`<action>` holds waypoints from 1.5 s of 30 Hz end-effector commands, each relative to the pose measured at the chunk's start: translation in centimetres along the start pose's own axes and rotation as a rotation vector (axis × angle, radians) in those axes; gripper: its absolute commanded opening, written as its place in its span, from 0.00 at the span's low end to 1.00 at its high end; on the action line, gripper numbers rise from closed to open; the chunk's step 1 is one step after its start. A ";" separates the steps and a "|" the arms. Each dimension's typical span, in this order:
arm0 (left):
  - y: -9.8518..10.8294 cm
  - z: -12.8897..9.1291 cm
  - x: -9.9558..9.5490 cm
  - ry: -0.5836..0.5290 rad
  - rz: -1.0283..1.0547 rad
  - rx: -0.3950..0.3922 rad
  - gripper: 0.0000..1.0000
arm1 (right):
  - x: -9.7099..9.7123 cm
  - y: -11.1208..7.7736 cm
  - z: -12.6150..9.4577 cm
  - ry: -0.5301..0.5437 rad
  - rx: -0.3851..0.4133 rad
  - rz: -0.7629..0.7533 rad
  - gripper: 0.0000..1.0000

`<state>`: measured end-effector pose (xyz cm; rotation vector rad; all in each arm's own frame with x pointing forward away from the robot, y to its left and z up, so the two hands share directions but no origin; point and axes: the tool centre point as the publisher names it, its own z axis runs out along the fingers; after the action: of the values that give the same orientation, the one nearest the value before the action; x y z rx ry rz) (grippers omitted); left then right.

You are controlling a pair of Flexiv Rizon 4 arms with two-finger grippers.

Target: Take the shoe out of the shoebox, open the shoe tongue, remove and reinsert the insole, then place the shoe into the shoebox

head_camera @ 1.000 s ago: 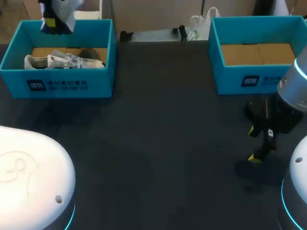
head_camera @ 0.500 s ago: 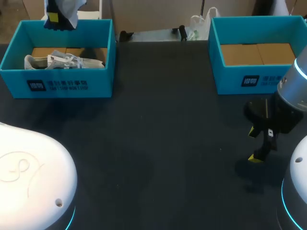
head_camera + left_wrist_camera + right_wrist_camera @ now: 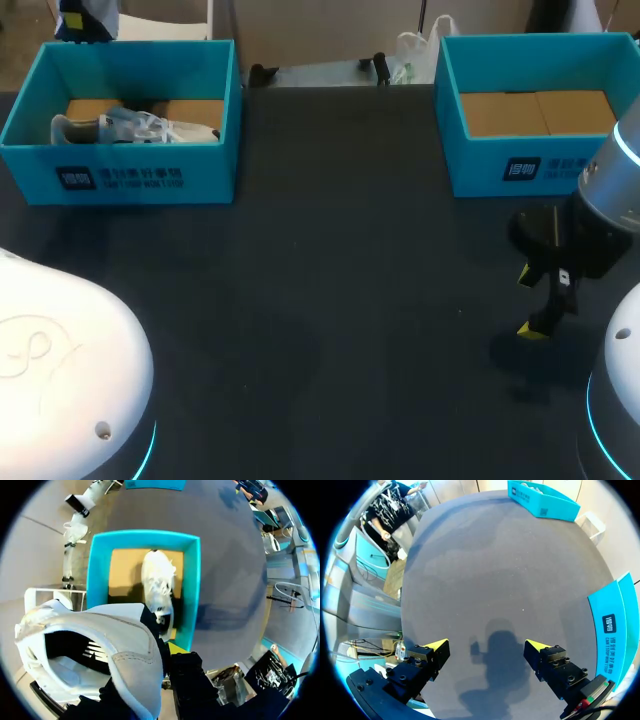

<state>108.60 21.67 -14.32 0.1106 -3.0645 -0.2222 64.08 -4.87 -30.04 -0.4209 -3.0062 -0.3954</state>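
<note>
My left gripper (image 3: pixel 167 660) is shut on a white shoe (image 3: pixel 100 650), held high above the left teal shoebox (image 3: pixel 192 587). In the head view this gripper (image 3: pixel 82 22) shows only at the far left corner, beyond the box (image 3: pixel 120 178). A second white shoe (image 3: pixel 130 128) lies on its side on the box's cardboard floor, also seen in the left wrist view (image 3: pixel 157 587). My right gripper (image 3: pixel 535 300) hangs open and empty over the bare table at the right, its yellow tips (image 3: pixel 436 645) wide apart in its own view (image 3: pixel 487 647).
A second teal shoebox (image 3: pixel 520 170), with only a cardboard floor inside, stands at the back right, close behind my right gripper (image 3: pixel 615 625). The dark table top (image 3: pixel 330 300) stretches between the two boxes.
My left gripper has sunk a little and drifted left with the shoe, almost leaving the head view. The shoe in the box is now uncovered. The right arm has not moved.
</note>
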 end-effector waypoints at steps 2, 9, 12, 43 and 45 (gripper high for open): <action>1.7 1.2 -2.5 0.031 0.041 0.070 0.00 | 0.1 0.0 0.1 -0.003 0.001 0.001 1.00; 3.7 2.5 -3.0 -0.045 0.353 0.038 0.00 | 0.1 0.0 0.1 -0.003 0.001 0.001 1.00; 5.3 2.5 -2.6 -0.113 0.646 0.017 0.00 | 0.1 0.0 0.1 -0.003 0.001 0.001 1.00; 9.3 5.1 -8.3 -0.063 1.255 0.002 0.00 | 0.1 0.0 0.1 -0.003 0.001 0.001 1.00; 9.3 5.1 -8.3 -0.063 1.255 0.002 0.00 | 0.1 0.0 0.1 -0.003 0.001 0.001 1.00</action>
<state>114.98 31.93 -18.86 -1.7136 -2.5628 -0.1710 64.08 -4.86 -30.04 -0.4209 -3.0062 -0.3953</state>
